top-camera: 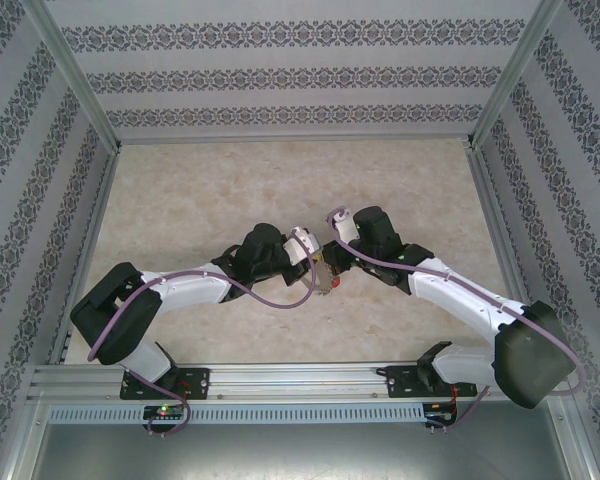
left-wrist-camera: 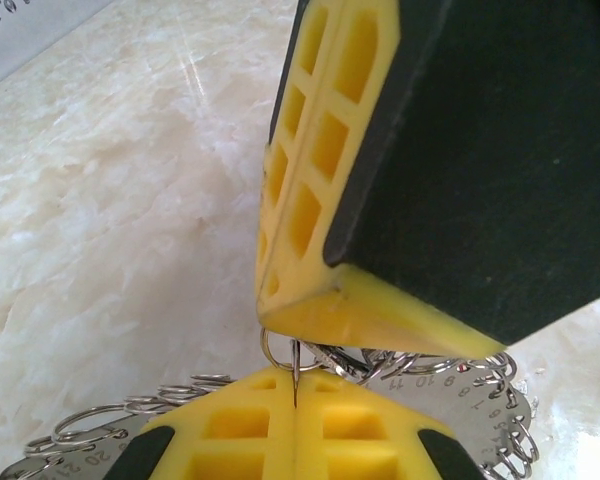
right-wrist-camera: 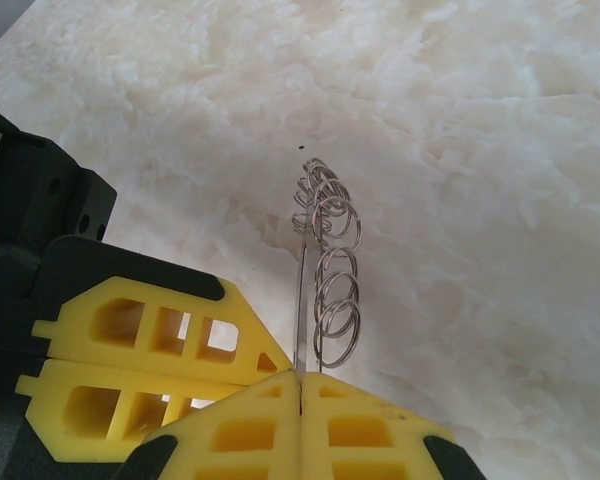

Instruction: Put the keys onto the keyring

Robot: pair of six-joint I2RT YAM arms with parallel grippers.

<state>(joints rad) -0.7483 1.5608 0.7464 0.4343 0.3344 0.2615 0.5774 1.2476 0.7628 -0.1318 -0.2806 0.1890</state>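
Note:
The keyring (left-wrist-camera: 458, 398) is a flat silvery plate stamped with numbers, with small wire loops (left-wrist-camera: 110, 420) strung along its rim. It hangs above the table between both grippers. My left gripper (left-wrist-camera: 295, 385) is shut on a thin metal loop at the plate's edge. Just above it are the right gripper's yellow fingers (left-wrist-camera: 320, 200). In the right wrist view the keyring (right-wrist-camera: 325, 270) stands edge-on, and my right gripper (right-wrist-camera: 300, 378) is shut on its lower edge. In the top view both grippers (top-camera: 320, 270) (top-camera: 332, 250) meet mid-table. A small red bit (top-camera: 332, 284) shows there; I cannot tell whether it is one of the keys.
The marble-patterned tabletop (top-camera: 230, 190) stretches bare behind the arms. Patterned walls with metal posts (top-camera: 80, 80) enclose the back and sides. The left gripper's yellow fingers (right-wrist-camera: 140, 340) sit close to the left of the right gripper.

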